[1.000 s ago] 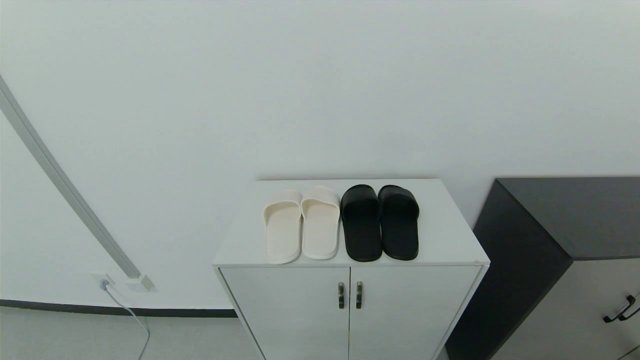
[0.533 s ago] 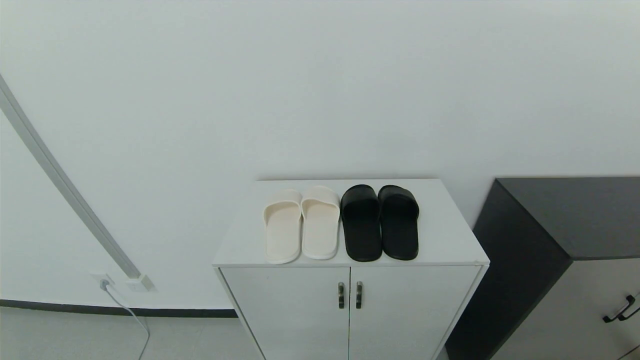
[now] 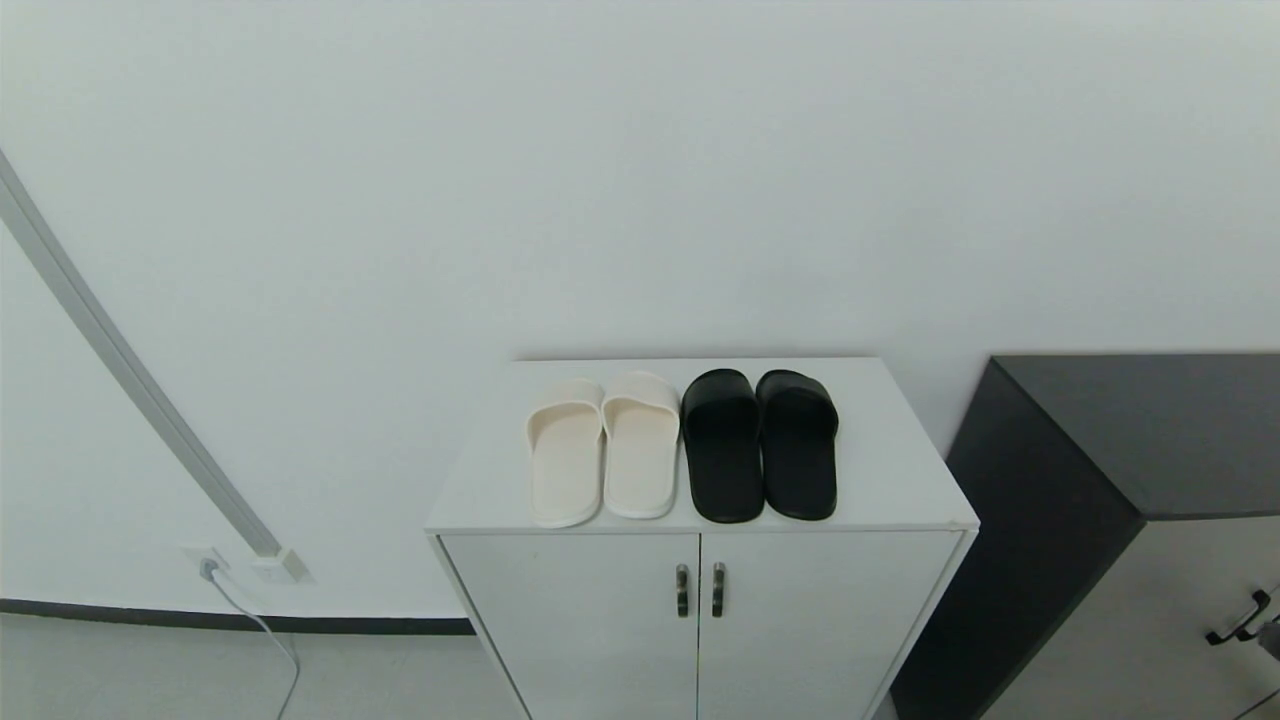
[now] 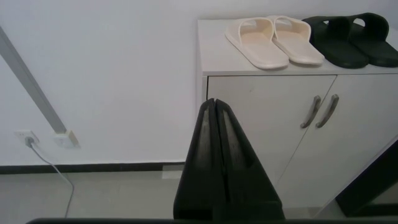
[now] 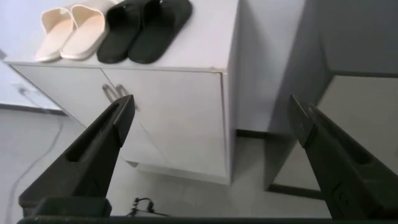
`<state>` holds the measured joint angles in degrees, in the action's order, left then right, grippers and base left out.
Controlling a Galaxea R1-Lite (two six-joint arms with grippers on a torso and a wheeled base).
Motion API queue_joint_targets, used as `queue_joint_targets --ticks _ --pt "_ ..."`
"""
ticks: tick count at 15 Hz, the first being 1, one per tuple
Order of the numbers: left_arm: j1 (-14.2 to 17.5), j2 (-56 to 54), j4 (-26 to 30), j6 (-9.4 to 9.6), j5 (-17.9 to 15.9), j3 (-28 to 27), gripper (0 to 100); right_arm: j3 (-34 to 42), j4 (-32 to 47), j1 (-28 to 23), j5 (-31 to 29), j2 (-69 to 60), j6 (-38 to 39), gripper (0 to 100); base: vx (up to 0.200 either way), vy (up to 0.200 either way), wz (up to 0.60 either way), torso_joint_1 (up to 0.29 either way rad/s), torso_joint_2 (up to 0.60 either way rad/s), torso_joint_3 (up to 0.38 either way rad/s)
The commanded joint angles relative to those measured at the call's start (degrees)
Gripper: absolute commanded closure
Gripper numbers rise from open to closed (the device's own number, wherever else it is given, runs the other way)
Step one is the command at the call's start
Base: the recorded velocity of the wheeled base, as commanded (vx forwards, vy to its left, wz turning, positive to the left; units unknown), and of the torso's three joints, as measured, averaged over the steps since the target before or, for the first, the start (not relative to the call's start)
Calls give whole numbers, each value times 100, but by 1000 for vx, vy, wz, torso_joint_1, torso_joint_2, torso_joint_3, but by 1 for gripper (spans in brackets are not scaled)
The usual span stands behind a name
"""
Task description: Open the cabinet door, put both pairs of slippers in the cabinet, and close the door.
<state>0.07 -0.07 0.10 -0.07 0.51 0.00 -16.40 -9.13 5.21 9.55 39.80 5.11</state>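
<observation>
A white cabinet [image 3: 560, 640] stands against the wall with both doors shut; its two metal handles [image 3: 700, 590] meet at the middle. On its top lie a pair of white slippers [image 3: 600, 455] on the left and a pair of black slippers [image 3: 762, 450] on the right, toes toward the wall. My left gripper [image 4: 215, 102] is shut, held low in front of the left door [image 4: 261, 130], below the white slippers [image 4: 273, 40]. My right gripper [image 5: 210, 106] is wide open, off the cabinet's right front corner [image 5: 221, 74], with the black slippers [image 5: 143, 18] beyond it.
A dark cabinet [image 3: 1120, 450] with black handles [image 3: 1238, 618] stands close to the white one's right side. Left of the cabinet, a wall socket [image 3: 205, 565] feeds a cable [image 3: 275, 640] down to the tiled floor. A grey conduit [image 3: 120, 360] runs up the wall.
A small grey blur has come in at the head view's lower right edge by the dark cabinet's handles. Slippers and doors are as before.
</observation>
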Motion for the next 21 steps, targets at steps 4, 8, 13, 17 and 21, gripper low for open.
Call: queue_joint_targets --ticks 4,8,13,17,21 --pt "1 7 -1 -19 10 0 100 -1357 -897 2186 -1640 2858 913 0 0 0 0 0 0 0" --pt "1 7 -1 -1 2 0 100 -2131 -924 3215 -2405 3640 1247 0 0 0 0 0 0 0" --pt "1 7 -1 -1 2 0 100 -3142 -941 3988 -3310 4853 1590 0 0 0 0 0 0 0" --pt "1 7 -1 -1 -16 0 100 -3370 -2102 4472 -4523 5987 1581 0 0 0 0 0 0 0" --pt "1 7 -1 -1 -16 0 100 -3687 -2743 4436 -4813 6945 1519 0 0 0 0 0 0 0"
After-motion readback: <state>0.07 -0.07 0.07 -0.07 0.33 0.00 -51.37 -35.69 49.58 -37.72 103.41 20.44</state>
